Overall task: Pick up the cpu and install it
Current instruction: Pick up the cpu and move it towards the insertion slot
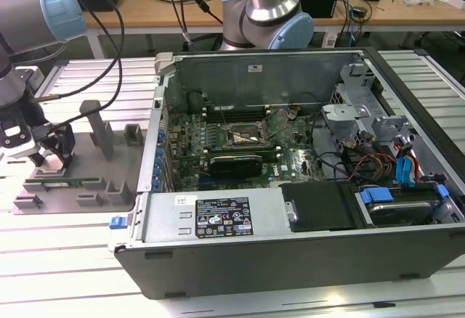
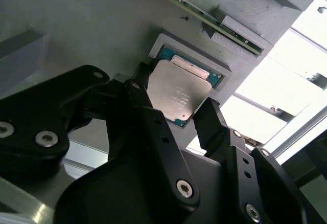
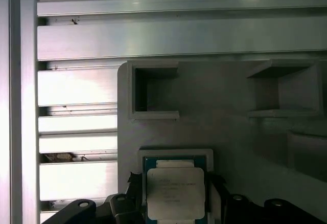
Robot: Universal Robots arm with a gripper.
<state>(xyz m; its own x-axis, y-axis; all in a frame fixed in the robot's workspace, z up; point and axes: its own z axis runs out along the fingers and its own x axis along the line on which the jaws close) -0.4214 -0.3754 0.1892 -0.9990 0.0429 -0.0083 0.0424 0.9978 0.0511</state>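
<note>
slatted metal desk in a lab, open pc case mid-scene, grey tray at the exterior view's left. gripper sits low over that tray. in the second wrist view we see the cpu lying flat in its tray pocket w/ jaws straddling it, one per side; can't tell if they're clenched on it or just off the edges. step = the grasp, we reckon: keep jaws square + centred on opposite edges, squeeze light, no tilt against the pocket rim.

My tool straddles the cpu, one black finger spread to each side of it. The cpu lies flat in a recess of the grey tray. Beyond my fingertips the bright slatted surface shows.
</note>
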